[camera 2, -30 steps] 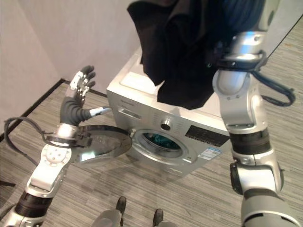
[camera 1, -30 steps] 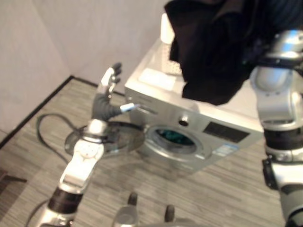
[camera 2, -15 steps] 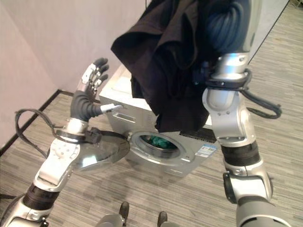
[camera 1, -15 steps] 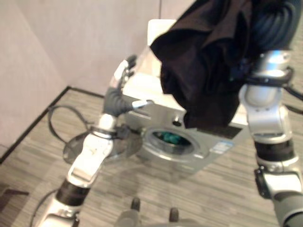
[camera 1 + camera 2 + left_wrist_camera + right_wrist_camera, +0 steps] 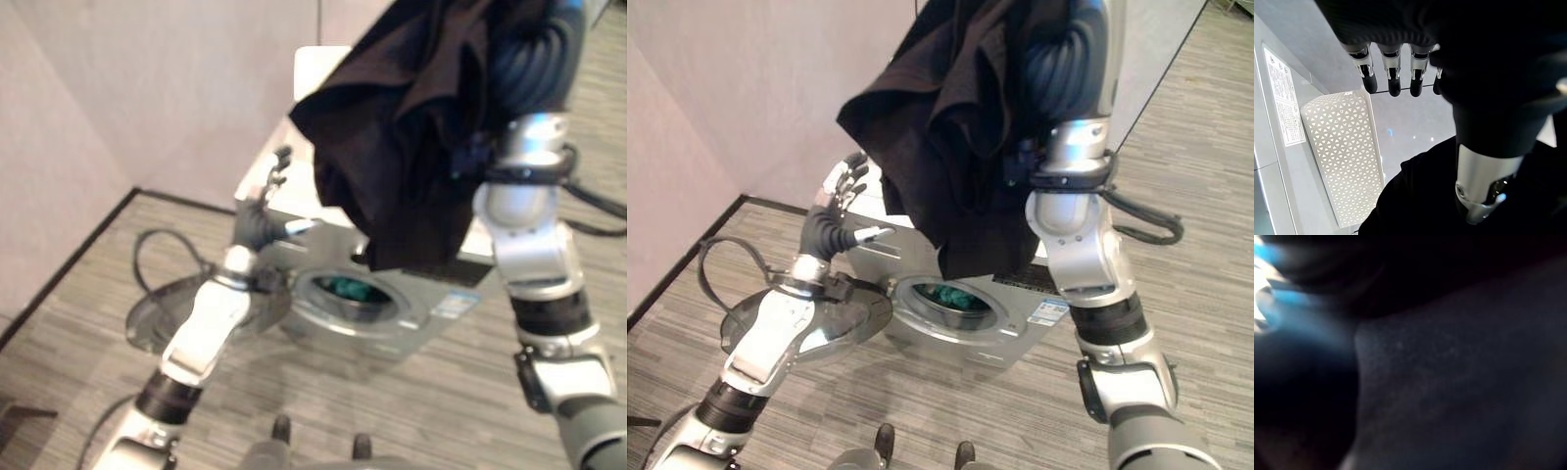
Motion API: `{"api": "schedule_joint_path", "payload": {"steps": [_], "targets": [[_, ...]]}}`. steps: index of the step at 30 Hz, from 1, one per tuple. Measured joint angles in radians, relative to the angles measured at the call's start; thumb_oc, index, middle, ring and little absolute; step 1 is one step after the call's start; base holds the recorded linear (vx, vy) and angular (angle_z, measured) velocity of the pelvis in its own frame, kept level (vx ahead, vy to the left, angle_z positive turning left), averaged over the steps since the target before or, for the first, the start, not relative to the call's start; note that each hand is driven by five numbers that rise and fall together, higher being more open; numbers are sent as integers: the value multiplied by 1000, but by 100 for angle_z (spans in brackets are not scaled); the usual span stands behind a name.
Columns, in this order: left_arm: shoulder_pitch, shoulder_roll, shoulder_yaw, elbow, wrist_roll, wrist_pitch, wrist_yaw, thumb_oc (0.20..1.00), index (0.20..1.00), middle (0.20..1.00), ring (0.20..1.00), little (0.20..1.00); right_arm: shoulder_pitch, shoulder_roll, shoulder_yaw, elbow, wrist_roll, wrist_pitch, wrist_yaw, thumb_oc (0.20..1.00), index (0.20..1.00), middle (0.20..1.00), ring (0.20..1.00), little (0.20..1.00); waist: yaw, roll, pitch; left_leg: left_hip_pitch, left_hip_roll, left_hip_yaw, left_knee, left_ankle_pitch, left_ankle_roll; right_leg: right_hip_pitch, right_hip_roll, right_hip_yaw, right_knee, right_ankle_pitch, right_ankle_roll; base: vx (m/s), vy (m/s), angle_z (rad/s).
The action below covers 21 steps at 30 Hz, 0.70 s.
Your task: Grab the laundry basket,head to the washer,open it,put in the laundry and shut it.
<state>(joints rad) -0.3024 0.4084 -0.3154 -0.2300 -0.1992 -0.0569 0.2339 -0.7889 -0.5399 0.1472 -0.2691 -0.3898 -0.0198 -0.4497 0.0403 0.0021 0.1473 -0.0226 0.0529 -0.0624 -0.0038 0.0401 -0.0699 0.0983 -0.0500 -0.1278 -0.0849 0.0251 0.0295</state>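
Grey striped plank floor (image 5: pixel 950 411), pale walls meeting in a corner behind one silver front-loading washer (image 5: pixel 965 328). Its round door (image 5: pixel 828 323) hangs open leftward; left hand (image 5: pixel 838 191) lifted above it, fingers straight. One black garment (image 5: pixel 950 127) dangles above the washer from the raised right arm; that hand's grip can't be made out. Teal laundry (image 5: pixel 945 294) sits inside the drum.

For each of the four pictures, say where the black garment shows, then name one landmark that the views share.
Left eye view: the black garment hangs upper centre-right, in front of the washer.
Right eye view: the garment hangs top centre, above the open drum.
Left wrist view: dark cloth lies past the fingers.
Right wrist view: dark cloth up close.
Shared landmark: the washer, in all but the right wrist view.
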Motion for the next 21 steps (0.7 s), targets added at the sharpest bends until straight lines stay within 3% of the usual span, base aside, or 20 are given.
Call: {"api": "schedule_joint_path", "payload": {"steps": [21], "targets": [[-133,-81,-129,257,20,28,79,1000,1000,1000,1000,1000,-4,149,114,8,91,7,-1,200,200,200,200,200,-7,-28,-20,6,3,18,-22,5,3,-12,1,12,0,0,1,4,-2,-2]]}}
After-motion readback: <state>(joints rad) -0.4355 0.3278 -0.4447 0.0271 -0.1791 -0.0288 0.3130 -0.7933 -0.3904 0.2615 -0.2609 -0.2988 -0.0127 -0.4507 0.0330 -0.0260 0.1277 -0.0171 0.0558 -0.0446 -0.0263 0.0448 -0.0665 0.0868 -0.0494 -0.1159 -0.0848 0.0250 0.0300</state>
